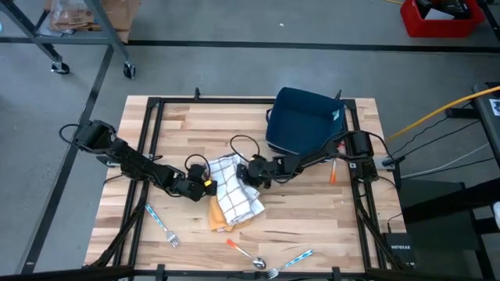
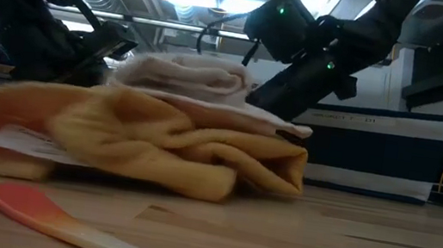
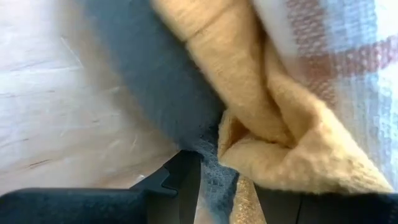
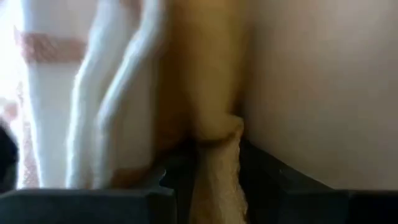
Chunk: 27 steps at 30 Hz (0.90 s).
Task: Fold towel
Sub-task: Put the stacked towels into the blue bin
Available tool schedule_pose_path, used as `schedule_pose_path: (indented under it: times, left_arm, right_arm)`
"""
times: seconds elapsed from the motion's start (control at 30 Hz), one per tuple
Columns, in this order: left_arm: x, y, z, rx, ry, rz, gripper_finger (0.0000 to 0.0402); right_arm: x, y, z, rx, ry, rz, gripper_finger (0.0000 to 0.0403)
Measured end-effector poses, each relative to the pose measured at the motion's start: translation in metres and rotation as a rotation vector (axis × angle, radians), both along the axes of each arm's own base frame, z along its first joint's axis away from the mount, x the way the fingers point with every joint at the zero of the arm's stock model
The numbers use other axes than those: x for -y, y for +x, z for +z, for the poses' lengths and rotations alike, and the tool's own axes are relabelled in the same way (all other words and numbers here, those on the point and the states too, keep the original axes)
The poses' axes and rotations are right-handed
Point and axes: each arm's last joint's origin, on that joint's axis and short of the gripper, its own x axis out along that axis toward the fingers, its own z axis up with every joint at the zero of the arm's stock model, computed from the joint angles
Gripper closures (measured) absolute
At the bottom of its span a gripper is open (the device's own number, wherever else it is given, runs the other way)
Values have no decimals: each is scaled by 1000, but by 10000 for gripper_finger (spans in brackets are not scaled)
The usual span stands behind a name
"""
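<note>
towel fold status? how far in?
Partly done: the towel is already doubled into a bunched stack, checked side up, yellow side below. In hand: left gripper and right gripper each pinch a yellow edge in their jaws. Left: lay it down flat, square the edges, release.

On the black box (image 1: 398, 251) beside the table's near right corner, white letters are showing that seem to read "NETGEAR". White lettering is also showing on the dark case (image 2: 374, 150) in the low view, but it is not readable.
</note>
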Motion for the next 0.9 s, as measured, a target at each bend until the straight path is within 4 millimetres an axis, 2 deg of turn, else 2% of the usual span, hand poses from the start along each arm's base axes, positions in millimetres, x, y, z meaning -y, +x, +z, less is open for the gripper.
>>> schedule_pose_path:
  times: [0.3, 0.67, 0.8, 0.9]
  left_arm:
    - [0, 0, 0, 5, 9, -5, 274]
    - [9, 2, 4, 75, -29, -33, 275]
    - [11, 2, 5, 82, -38, -39, 294]
    - [12, 3, 5, 96, -42, -43, 322]
  right_arm:
    - [-26, 12, -1, 84, 52, 72, 286]
    - [-31, 26, 8, 131, -58, 24, 286]
    - [-32, 32, 13, 172, -102, 46, 293]
    - [-32, 35, 17, 201, -123, 58, 312]
